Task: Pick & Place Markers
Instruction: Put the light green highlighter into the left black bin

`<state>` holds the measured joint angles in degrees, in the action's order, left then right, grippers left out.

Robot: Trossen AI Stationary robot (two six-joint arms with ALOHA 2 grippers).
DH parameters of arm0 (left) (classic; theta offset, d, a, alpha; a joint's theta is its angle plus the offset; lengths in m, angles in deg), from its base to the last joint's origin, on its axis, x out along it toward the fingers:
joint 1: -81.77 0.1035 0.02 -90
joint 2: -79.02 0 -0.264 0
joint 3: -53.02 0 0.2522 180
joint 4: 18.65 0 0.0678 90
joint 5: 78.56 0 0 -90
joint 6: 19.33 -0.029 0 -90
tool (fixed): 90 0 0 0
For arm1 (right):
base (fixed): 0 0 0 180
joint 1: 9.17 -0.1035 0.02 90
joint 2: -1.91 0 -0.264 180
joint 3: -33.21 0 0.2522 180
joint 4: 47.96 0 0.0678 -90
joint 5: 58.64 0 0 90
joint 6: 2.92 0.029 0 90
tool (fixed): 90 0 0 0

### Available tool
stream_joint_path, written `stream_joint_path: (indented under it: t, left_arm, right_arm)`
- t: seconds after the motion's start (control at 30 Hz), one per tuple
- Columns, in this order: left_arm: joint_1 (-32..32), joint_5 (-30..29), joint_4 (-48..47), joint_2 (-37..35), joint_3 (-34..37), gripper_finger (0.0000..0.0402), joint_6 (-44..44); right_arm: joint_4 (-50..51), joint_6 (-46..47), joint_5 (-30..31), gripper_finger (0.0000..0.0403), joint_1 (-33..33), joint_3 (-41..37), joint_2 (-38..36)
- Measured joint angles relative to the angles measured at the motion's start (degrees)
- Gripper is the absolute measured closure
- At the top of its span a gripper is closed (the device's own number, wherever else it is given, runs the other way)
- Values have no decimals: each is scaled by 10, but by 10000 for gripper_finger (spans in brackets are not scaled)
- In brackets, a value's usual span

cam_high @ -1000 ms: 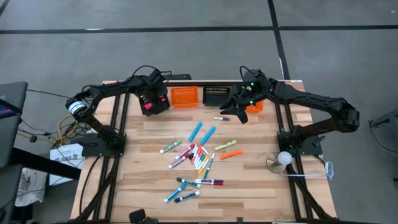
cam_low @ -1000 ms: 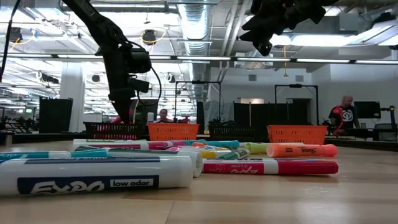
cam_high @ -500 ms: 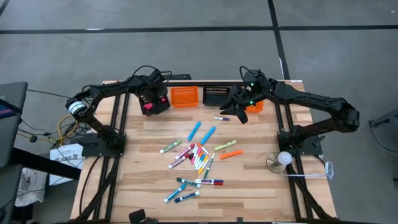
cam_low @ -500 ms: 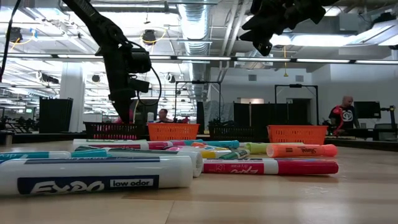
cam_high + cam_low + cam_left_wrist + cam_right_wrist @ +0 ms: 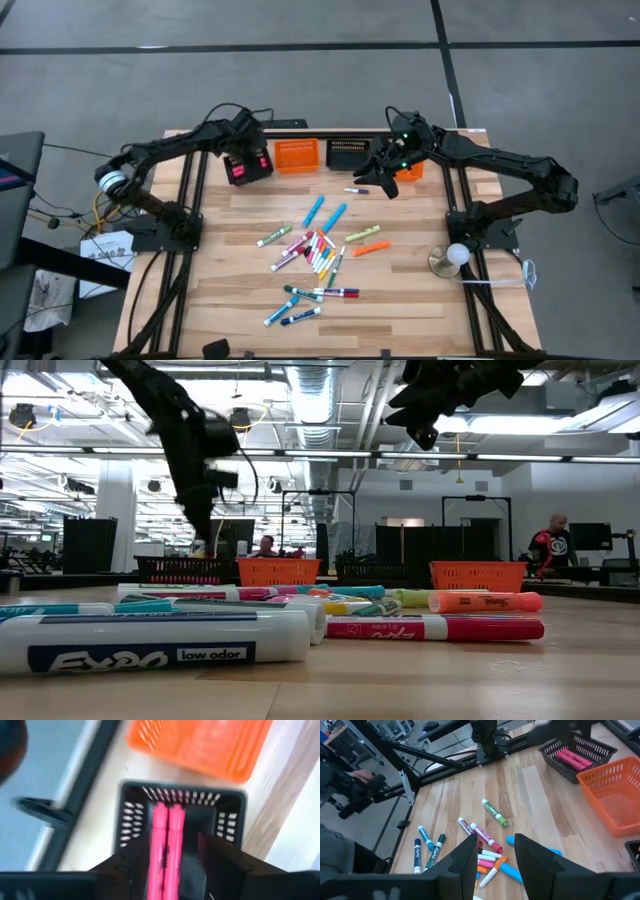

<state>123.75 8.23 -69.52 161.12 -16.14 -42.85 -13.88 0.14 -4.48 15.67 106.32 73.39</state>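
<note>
Many coloured markers lie loose on the middle of the wooden table, and a small purple one lies apart, farther back. Two pink markers lie side by side on the floor of the far-left black mesh basket. My left gripper hovers open just above that basket, one finger on either side of the pink pair, which lies below. My right gripper hangs open above the table beside the purple marker, with nothing between its fingers.
An orange basket, a black one and another orange one, partly under my right arm, line the far edge. A round stand with a white ball sits at the right. People stand in the room behind.
My left gripper has gone up from the far-left black basket, its arm's elbow swinging toward the table's left edge; it shows blurred in the low view. The pink markers stay in the basket.
</note>
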Motion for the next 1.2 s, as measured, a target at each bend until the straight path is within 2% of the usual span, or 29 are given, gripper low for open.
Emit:
stream_joint_path:
  t: [0.17,0.33,0.47,0.57,0.73,0.87,1.2]
  left_arm:
    - [-5,5,2,-131,0,233,40]
    - [-32,59,15,-275,0,239,124]
    - [-77,74,23,-363,0,241,187]
    - [-119,74,32,-403,0,241,223]
    - [-178,75,43,-418,0,243,239]
    - [-206,74,46,-405,0,243,242]
    - [-221,73,49,-369,0,244,244]
  right_arm:
    - [-19,1,1,284,-13,0,0]
    - [-100,0,4,284,-52,0,0]
    - [-149,-1,60,284,-95,0,0]
    - [-161,-4,100,284,-122,0,0]
    - [-161,-5,112,284,-148,0,0]
    - [-161,0,149,284,-164,0,0]
    - [-130,-40,324,284,-214,0,7]
